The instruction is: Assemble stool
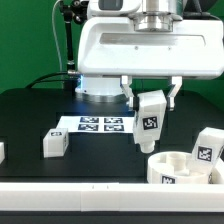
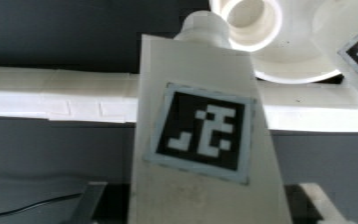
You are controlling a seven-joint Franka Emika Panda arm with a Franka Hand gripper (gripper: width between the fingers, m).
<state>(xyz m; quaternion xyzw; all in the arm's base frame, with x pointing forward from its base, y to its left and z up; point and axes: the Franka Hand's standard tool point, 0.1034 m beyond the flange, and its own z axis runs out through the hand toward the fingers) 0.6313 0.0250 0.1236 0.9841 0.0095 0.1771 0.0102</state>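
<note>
My gripper is shut on a white block leg with a black-and-white tag, holding it slightly tilted in the air. The leg's lower end hangs just above and to the exterior view's left of the round white seat, which lies near the table's front edge. In the wrist view the held leg fills the middle between my fingers. Its tip points toward a socket in the seat. A second leg stands tilted in the seat on the exterior view's right. A third leg lies at the left.
The marker board lies flat behind the held leg, in front of the robot base. A white rail runs along the table's front edge. Part of another white piece shows at the exterior view's far left.
</note>
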